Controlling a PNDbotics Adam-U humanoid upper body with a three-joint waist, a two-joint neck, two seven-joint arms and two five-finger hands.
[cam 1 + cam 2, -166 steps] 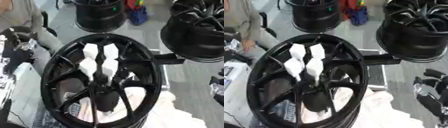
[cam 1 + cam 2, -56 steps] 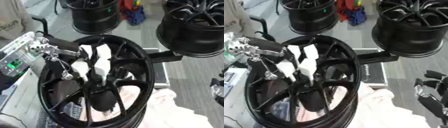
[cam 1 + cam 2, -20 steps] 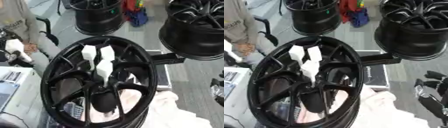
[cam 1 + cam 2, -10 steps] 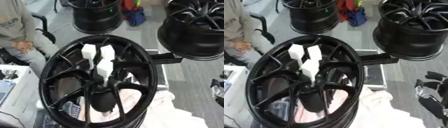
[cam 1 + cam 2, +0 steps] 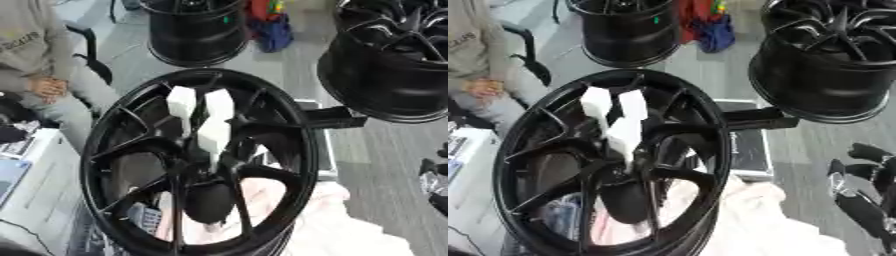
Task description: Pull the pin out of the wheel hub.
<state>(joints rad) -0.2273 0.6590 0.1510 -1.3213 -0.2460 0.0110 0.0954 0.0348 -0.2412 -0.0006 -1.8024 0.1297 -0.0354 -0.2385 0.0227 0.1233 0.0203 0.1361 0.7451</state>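
Both head eyes look steeply down, close on the wheel hub (image 5: 197,165).

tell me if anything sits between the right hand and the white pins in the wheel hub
Nothing separate does. The right hand rests at the lower right, off the wheel. The white pins stand up from the hub, so only the wheel's own rim and spokes lie on the path. The left hand is out of view.
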